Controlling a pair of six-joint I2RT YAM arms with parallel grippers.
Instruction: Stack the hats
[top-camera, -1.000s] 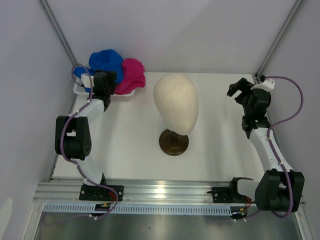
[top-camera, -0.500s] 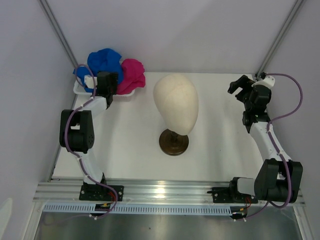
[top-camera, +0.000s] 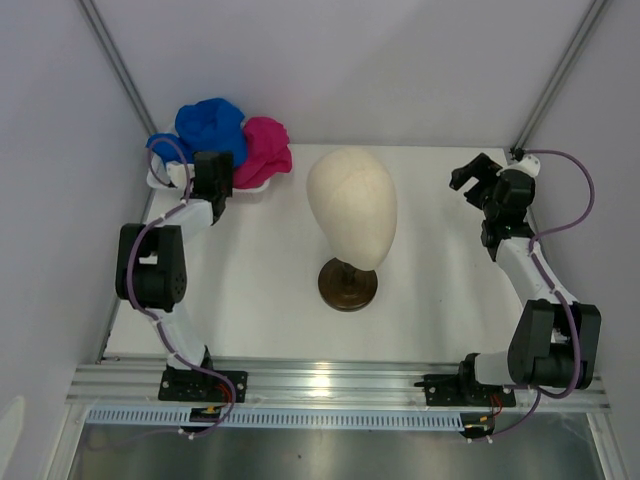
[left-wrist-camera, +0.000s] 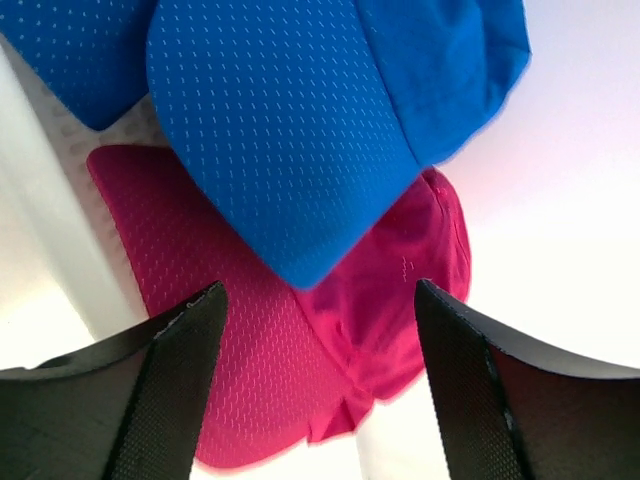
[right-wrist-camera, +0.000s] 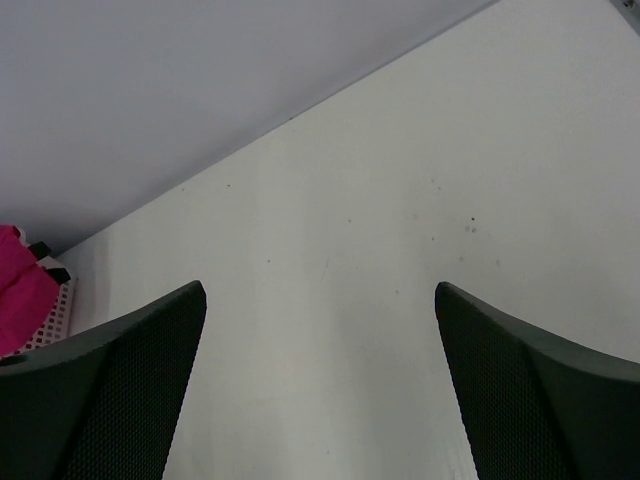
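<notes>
The blue hat is lying over the pink hat in the basket at the far-left corner of the surface. The left gripper is hovering there and the right gripper near the far-right corner, both with jaws spread apart.

Hats piled in the basket at far left; mannequin head stands mid-table

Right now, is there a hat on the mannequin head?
No, the mannequin head is bare; the hats lie piled in the basket.
</notes>
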